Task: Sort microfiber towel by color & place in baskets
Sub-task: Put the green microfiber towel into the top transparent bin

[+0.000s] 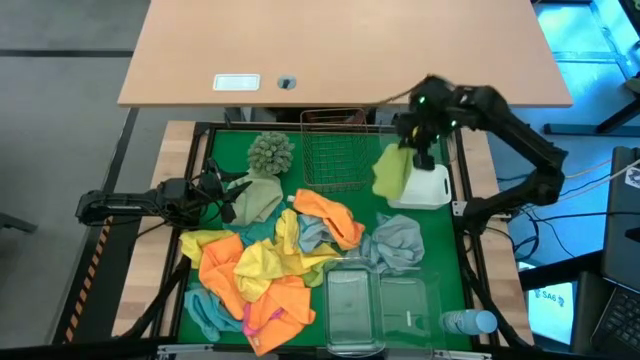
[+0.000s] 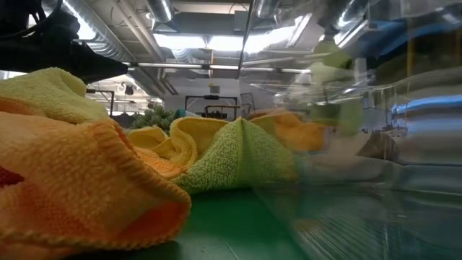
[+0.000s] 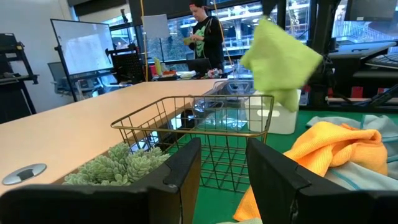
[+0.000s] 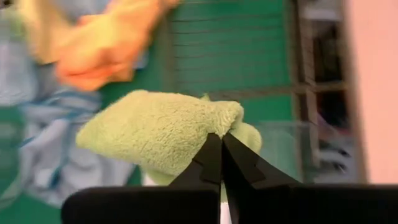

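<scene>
Left gripper [image 1: 228,192] is sitting at mid-left of the high view, fingers [image 3: 180,168] apart with nothing between them, parked beside the olive-green towel [image 1: 258,200] and just below the shaggy green ball [image 1: 270,152]. Judging by the pose it's waiting, aimed across the copper wire basket [image 1: 333,150].

Centre and lower left of the frame: the unsorted pile [image 1: 260,275] is lying mixed on the green mat [image 1: 450,270]: orange, yellow, teal and a bit of pink overlapping, so nothing there is grouped by colour yet. The grey-blue towel [image 1: 395,240] is lying a little apart at centre right. Wire basket at upper centre is looking empty. Two clear tubs [image 1: 385,305] at the bottom edge are showing no cloth inside, as far as I can tell.

Right gripper [image 1: 420,150] is at upper right, jaws pinched together on a corner of the lime green towel [image 1: 392,170]; the wrist view is showing the cloth bunched at the fingertips. The towel is hanging free, in the air above the left side of the white tray [image 1: 425,185]. Corner pinch lets the cloth dangle clear of the pile, which suits a drop. My read: it's just gripped the towel and is carrying it away. Risk: the cloth sliding out.

Bottle with blue cap [image 1: 468,322] is lying at lower right, not involved.
</scene>
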Robot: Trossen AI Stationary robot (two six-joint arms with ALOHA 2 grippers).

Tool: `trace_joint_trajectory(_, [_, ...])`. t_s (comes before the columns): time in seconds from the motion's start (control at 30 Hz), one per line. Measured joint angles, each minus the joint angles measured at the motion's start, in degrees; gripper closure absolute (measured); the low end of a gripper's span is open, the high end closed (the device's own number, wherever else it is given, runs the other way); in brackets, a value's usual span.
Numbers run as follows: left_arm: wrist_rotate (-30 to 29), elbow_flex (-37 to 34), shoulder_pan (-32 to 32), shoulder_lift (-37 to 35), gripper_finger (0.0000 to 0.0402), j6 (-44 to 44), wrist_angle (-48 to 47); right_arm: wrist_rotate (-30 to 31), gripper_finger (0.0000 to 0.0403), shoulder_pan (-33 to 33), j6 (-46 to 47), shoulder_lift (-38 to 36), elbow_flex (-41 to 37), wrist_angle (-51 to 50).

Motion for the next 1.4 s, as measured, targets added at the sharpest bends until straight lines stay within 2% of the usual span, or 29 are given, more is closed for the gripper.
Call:
trace_joint_trajectory(0.33, [0.0, -0.01, 0.01, 0.02, 0.0278, 0.0, 0.01, 1.82, 0.0402, -18.18, -0.31, -0.29, 0.0, 5.72])
trace_joint_trajectory(0.67, [0.0, 0.01, -0.01, 0.02, 0.0278, 0.0, 0.01, 1.89, 0.0402, -28.51, -1.4, -0.29, 0.0, 6.19])
trace_joint_trajectory(0.87, [-0.01, 0.0, 0.0, 0.02, 0.0278, 0.01, 0.01, 5.89, 0.0402, -31.51, -0.56, -0.29, -0.02, 10.02])
trace_joint_trajectory(1.4, [-0.01, -0.01, 0.0, 0.0, 0.0278, 0.0, 0.01, 6.32, 0.0402, -32.04, 0.24, -0.39, -1.25, 10.66])
